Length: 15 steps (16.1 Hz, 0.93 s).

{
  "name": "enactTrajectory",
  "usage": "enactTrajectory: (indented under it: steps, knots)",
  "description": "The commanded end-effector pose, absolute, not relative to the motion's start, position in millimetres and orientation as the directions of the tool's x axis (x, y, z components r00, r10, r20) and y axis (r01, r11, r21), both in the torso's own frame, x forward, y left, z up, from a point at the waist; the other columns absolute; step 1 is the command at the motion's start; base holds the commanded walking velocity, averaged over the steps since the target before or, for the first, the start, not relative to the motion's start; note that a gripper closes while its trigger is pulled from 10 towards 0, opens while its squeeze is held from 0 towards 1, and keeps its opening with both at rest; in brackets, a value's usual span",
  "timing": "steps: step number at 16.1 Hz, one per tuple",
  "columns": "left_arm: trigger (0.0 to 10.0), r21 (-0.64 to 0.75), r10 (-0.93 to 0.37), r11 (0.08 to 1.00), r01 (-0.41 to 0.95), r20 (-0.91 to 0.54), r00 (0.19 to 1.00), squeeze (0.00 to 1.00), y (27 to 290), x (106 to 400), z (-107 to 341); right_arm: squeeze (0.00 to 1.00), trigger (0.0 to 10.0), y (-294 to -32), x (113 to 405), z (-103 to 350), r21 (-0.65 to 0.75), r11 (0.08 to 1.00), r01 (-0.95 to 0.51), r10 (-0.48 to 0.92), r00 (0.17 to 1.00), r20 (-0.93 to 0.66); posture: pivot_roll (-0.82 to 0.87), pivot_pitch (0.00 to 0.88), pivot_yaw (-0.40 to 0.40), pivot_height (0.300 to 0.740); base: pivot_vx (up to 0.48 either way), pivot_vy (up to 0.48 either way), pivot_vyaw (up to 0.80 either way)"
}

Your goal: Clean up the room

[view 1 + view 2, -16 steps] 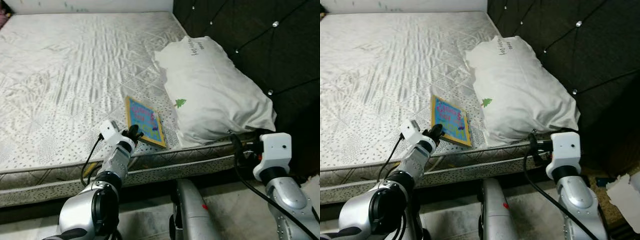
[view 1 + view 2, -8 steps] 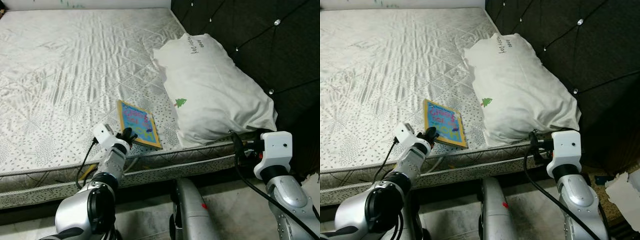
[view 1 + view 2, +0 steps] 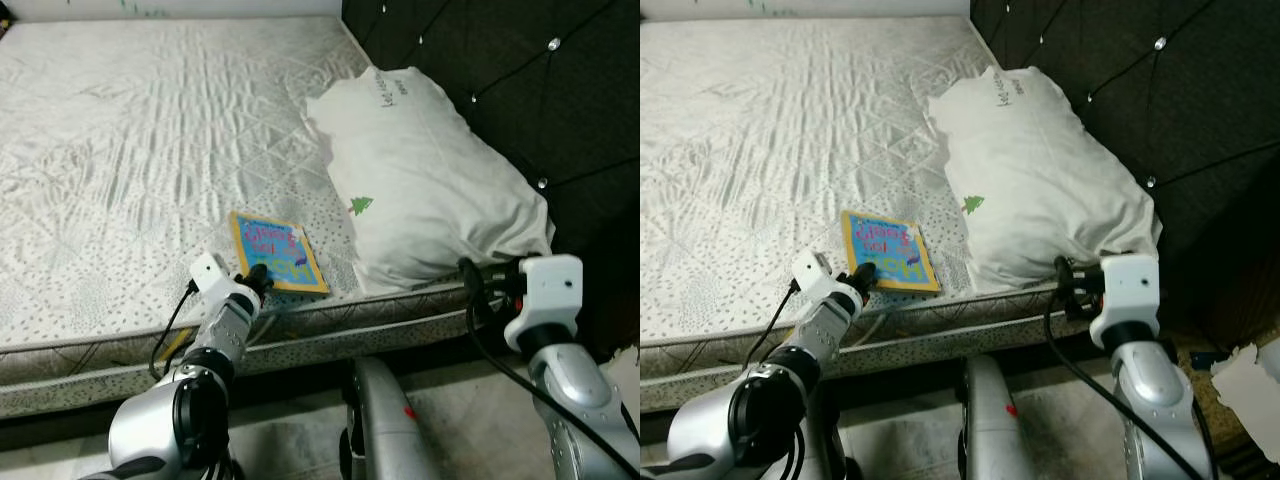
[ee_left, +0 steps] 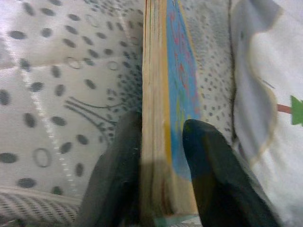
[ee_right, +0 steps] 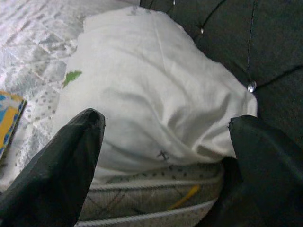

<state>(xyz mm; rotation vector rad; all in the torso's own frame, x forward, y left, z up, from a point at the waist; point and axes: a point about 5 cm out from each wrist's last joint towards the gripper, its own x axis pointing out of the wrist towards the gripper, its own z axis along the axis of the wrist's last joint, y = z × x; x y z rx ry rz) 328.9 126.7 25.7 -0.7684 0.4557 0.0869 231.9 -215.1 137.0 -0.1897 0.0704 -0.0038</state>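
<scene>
1. Since a second ago your book point(image 3: 273, 253) has slid toward the mattress point(image 3: 120, 150) front edge and turned squarer to it.
2. Left gripper point(image 4: 158, 156): fingers clamped on the book's near corner, one each side. Long axis runs away from you; this arm is the nearer.
3. Pillow point(image 3: 420, 180): right of the book, against the headboard point(image 3: 500, 70).
4. Right gripper point(image 5: 165, 142): fingers spread wide, empty, facing the pillow.

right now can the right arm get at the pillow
Probably yes. The right gripper is open at the mattress edge, pointed at the pillow, with nothing between them.
</scene>
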Motion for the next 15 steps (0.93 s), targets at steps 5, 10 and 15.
enactTrajectory:
  steps: [5,10,15]
  knots:
    - [10.0,-0.604,0.002,0.723,-0.335,-0.482,0.876,1.0,145.2,328.2,23.3,0.0,10.0,-212.3,239.2,139.6,-0.195,0.981,-0.008,-0.003,0.999,-0.054,-0.3,0.035,-0.036,0.556,0.0,0.0,0.0]
    - [10.0,-0.584,0.06,0.718,-0.379,-0.49,0.87,1.0,155.0,329.1,24.8,0.0,10.0,-211.8,241.5,138.6,-0.199,0.98,-0.011,0.001,0.999,-0.05,-0.3,0.028,-0.032,0.556,0.0,0.0,0.0]
    - [10.0,-0.41,-0.075,0.901,-0.139,-0.463,0.883,1.0,131.3,330.3,26.8,0.0,10.0,-200.4,250.4,135.0,-0.173,0.985,-0.021,0.014,0.999,-0.038,-0.26,0.006,-0.019,0.556,0.0,0.0,0.0]
